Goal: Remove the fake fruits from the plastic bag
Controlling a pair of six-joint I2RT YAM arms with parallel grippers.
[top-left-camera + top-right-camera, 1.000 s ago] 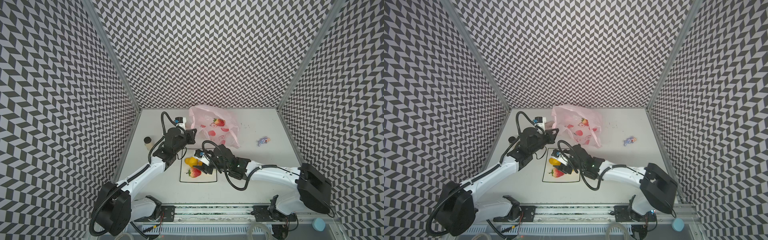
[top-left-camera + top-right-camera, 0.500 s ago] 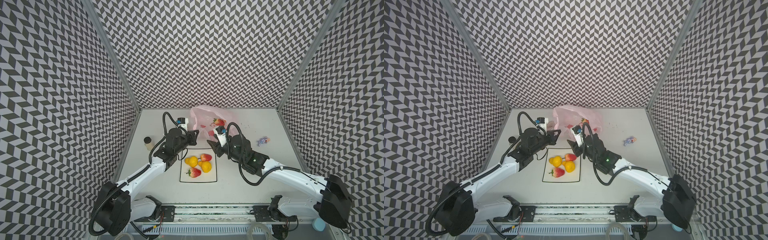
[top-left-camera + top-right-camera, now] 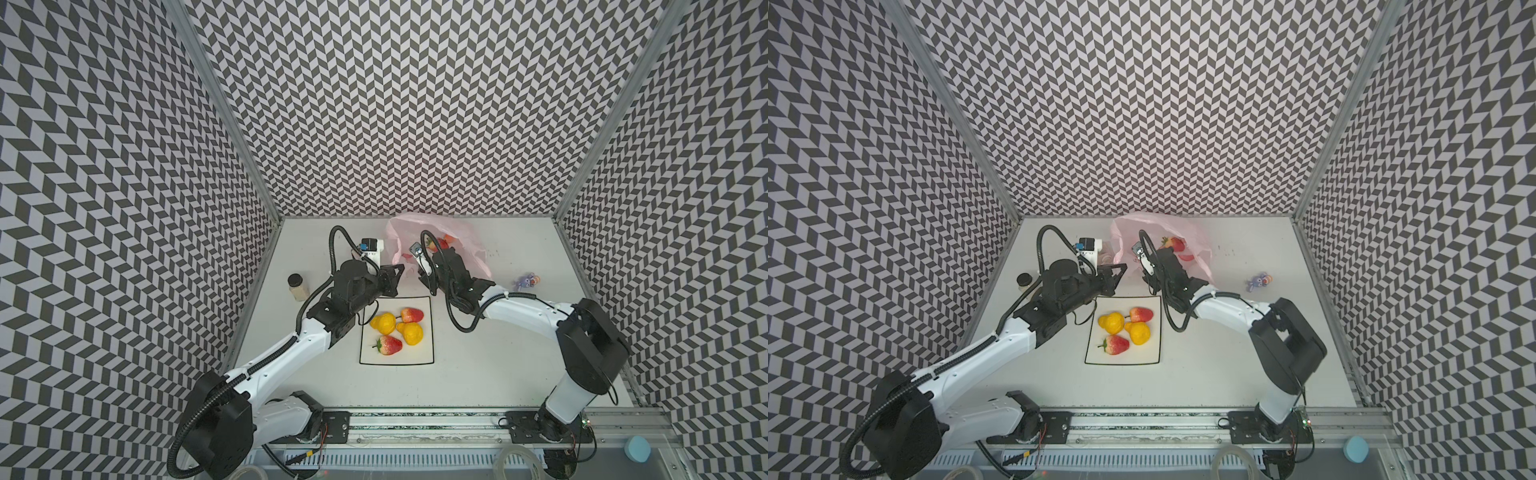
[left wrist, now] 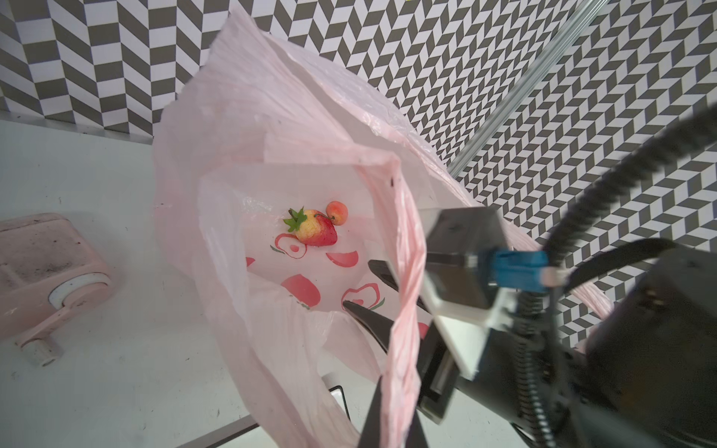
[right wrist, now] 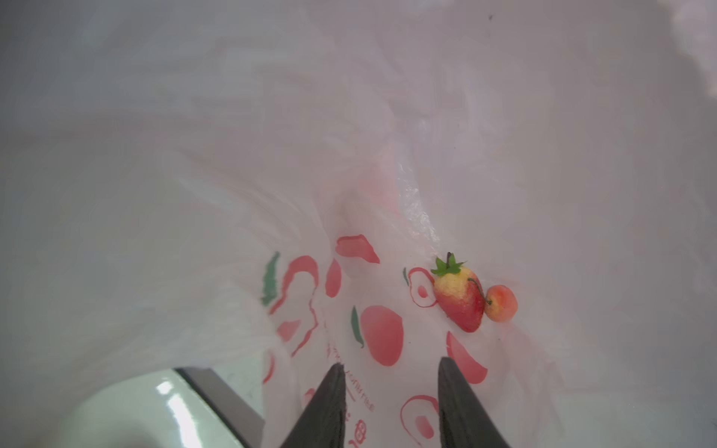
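Chevron-walled cell, white tabletop (image 3: 498, 365). At the rear centre of the table, a pink plastic bag (image 3: 471, 243) is seen in both top views, mouth turned toward the arms. Its twisted rim strip is pinched in the left gripper (image 4: 394, 422), fingers pressed together on the film, strip lifted off the table. Inside the bag mouth is the right gripper (image 5: 392, 364), jaws spread w/ a clear gap, nothing caught between them; its fingertips (image 4: 351, 306) hang over the bag's printed lower wall.

2 fake fruits are seen in the bag: bagged strawberry (image 5: 461, 300) w/ green cap and pink round piece (image 5: 501, 303), touching each other, ahead of the right gripper and apart from it.

4 more are laid on the square plate (image 3: 422, 355) just in front of the bag, between the arms: yellow pear (image 3: 383, 323), 2nd pear (image 3: 411, 333), rear strawberry (image 3: 412, 315), front strawberry (image 3: 388, 345), clustered close together.

Misc: pink crank toy (image 4: 46, 267) on the table beside the bag; purple figure (image 3: 527, 281) right of the bag, well apart; small jar (image 3: 297, 286) w/ dark lid by the left wall.
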